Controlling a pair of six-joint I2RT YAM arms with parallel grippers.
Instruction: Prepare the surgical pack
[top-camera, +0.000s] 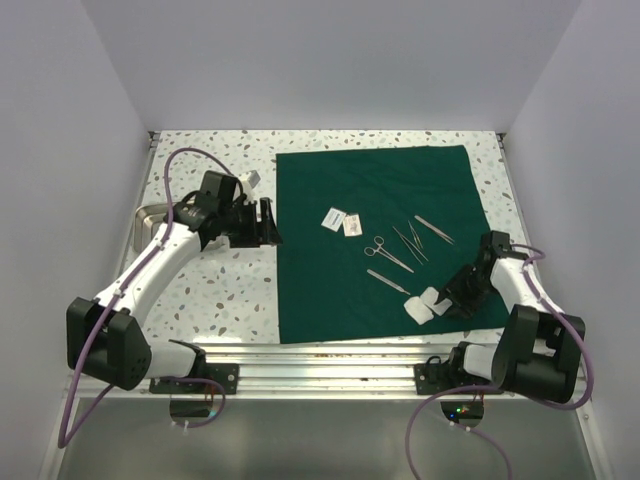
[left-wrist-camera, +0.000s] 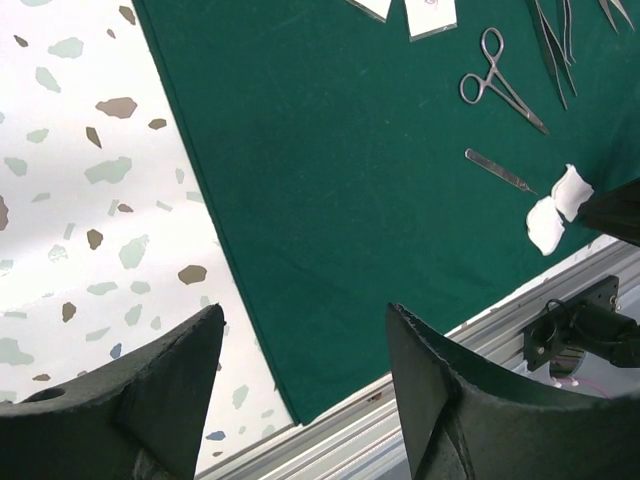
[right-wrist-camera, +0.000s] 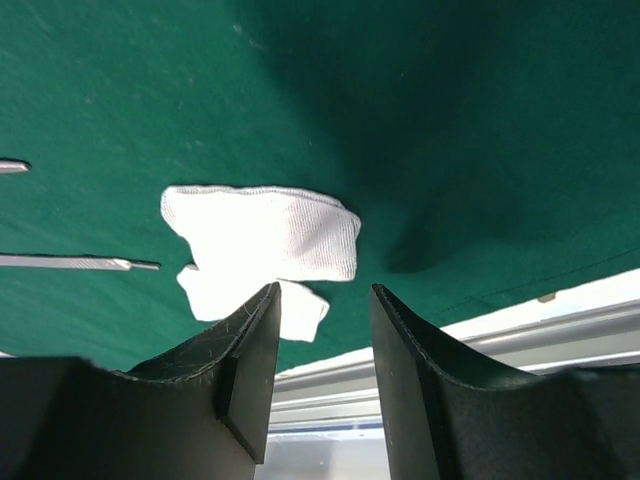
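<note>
The surgical pack, a large dark green drape (top-camera: 385, 180) (left-wrist-camera: 330, 150) (right-wrist-camera: 450, 120), lies spread flat on the speckled table. On it rest two white gauze pieces (top-camera: 425, 303) (left-wrist-camera: 558, 205) (right-wrist-camera: 270, 232), a scalpel handle (top-camera: 388, 282) (right-wrist-camera: 80, 263), ring-handled forceps (top-camera: 388, 253) (left-wrist-camera: 500, 85), tweezers (top-camera: 433, 229) and two small white packets (top-camera: 342, 221). My left gripper (top-camera: 265, 222) (left-wrist-camera: 305, 310) hangs open beside the drape's left edge, holding nothing. Over the drape's near right corner, just right of the gauze, my right gripper (top-camera: 452, 292) (right-wrist-camera: 325, 290) is open with nothing between its fingers.
A shallow steel tray (top-camera: 150, 215) sits at the far left, partly hidden behind my left arm. An aluminium rail (top-camera: 330, 355) runs along the table's near edge, close to the drape's front hem. White walls close in the table on three sides.
</note>
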